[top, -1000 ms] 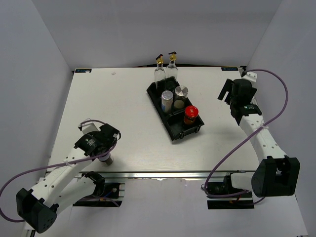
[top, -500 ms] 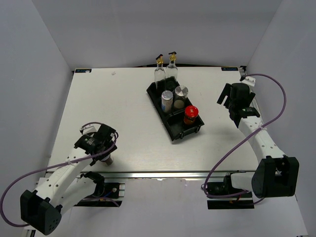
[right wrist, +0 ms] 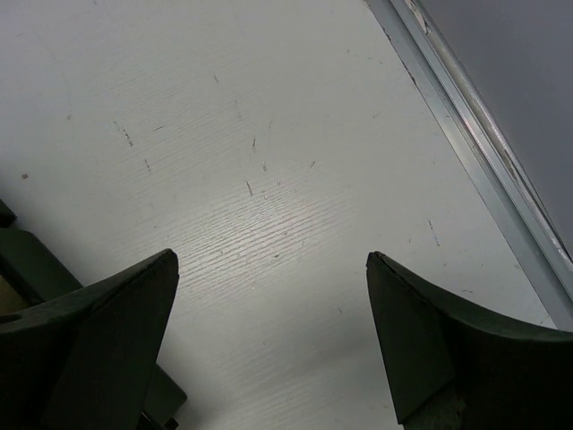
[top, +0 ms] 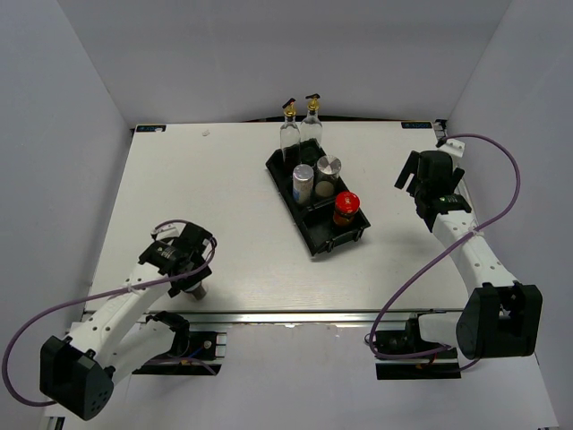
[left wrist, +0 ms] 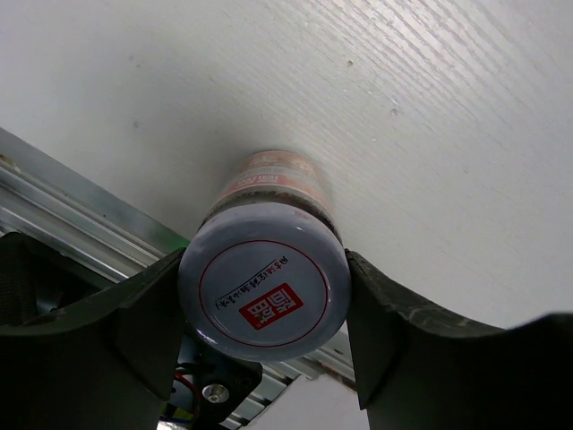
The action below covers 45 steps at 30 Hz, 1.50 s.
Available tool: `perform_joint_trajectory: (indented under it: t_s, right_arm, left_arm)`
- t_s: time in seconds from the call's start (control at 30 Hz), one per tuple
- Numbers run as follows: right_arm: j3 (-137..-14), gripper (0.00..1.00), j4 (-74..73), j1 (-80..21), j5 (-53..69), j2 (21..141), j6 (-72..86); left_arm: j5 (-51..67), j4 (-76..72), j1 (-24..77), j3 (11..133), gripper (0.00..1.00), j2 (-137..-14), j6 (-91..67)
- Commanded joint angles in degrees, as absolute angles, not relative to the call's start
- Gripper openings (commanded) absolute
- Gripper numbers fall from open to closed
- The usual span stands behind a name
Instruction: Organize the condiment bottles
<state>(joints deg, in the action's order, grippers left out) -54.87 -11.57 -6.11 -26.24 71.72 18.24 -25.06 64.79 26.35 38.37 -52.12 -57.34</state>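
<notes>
Left claw (left wrist: 264, 269) pinches the lid of the upright shaker jar (left wrist: 273, 179), at the near-left worktop (top: 224, 197) edge | I judge my carry runs far-right to the black tray (top: 310, 242) holding the other bottles (top: 315, 176) | right claw (right wrist: 270, 260) gapes empty, right of tray, much farther from jar.

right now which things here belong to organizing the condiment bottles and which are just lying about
Job: left spout bottle, right spout bottle, left silver-lidded shaker, right silver-lidded shaker, red-capped jar, white-lidded jar at the near edge, black tray holding five of them.
Not the job: table.
</notes>
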Motion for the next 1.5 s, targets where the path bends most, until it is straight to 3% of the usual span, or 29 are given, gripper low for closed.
perform_joint_trajectory:
  t_s: [0.0, 0.27, 0.4, 0.57, 0.7, 1.13, 1.47]
  right_arm:
    - [-55.0, 0.89, -10.0, -6.0, -27.6, 71.5, 19.3]
    - [-54.4, 0.89, -9.1, -5.7, -26.4, 71.0, 19.0]
    - [-54.4, 0.89, -9.0, -5.5, -25.7, 71.3, 18.6]
    - [-54.5, 0.89, -9.3, -5.2, -25.5, 71.6, 19.0]
    - [-54.4, 0.9, -9.6, -4.7, -24.7, 71.5, 18.8]
    - [-53.2, 0.89, -9.1, -2.6, -23.6, 70.0, 18.8]
    - [-52.6, 0.89, -8.8, -0.8, -22.3, 69.6, 18.8]
  left_arm:
    - [-24.1, 62.8, 26.1, 43.0, 0.35, -49.7, -55.4]
    - [-15.2, 43.8, 26.2, 47.0, 0.01, -51.4, -46.5]
    - [-10.6, 31.2, 29.6, 51.0, 0.0, -56.9, -42.4]
    - [-18.3, 25.2, 40.6, 59.4, 0.0, -69.1, -36.8]
    - [-13.0, 18.5, 43.0, 64.8, 0.01, -77.4, -33.9]
    - [-8.9, 25.2, 49.2, 88.9, 0.02, -101.2, -25.6]
    - [-10.8, 31.7, 52.7, 95.6, 0.07, -105.5, -22.4]
